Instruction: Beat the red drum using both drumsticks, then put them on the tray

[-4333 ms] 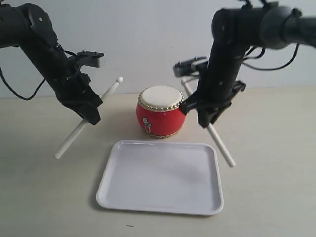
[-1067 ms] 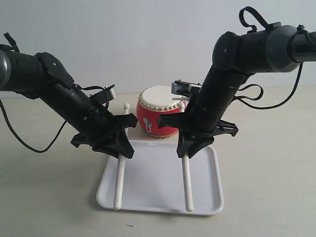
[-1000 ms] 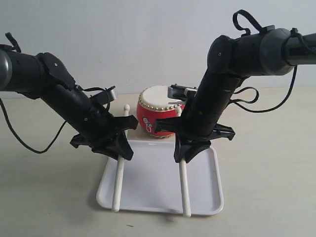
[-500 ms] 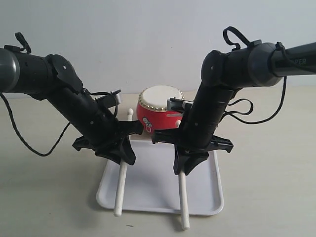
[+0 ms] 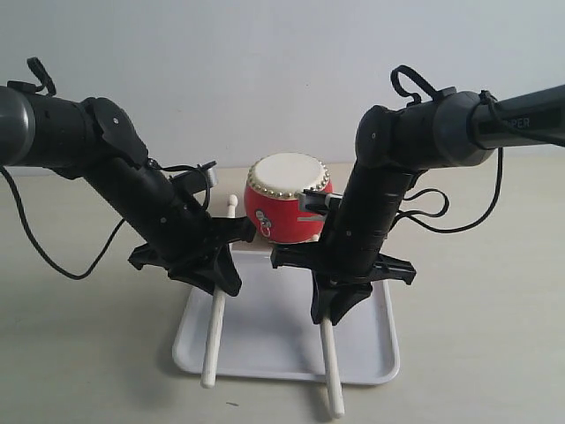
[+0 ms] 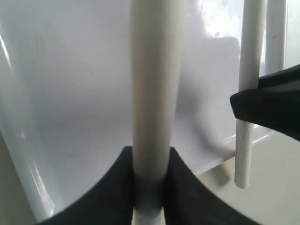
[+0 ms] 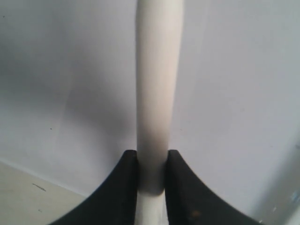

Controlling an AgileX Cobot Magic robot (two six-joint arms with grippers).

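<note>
One white tray [image 5: 378,352] lies on the table, with one red drum [image 5: 284,212] standing just behind its far rim. Over the tray, the left gripper [image 5: 221,284] is clamped on the left drumstick [image 5: 212,340] and the right gripper [image 5: 325,311] on the right drumstick [image 5: 331,371]. That makes two sticks, both slanting down. The right one's end reaches past the near rim.

Tabletop [image 5: 494,353]: pale beige, matte, smooth, fills lower part of exterior view. Wall [image 5: 265,71]: plain bluish-white, rises directly behind tabletop's far edge. Tiny dark speck [image 5: 231,405] on tabletop near its front edge. Light even, diffuse; shadows on tabletop soft, faint. Same beige surface glimpsed in both wrist views.
</note>
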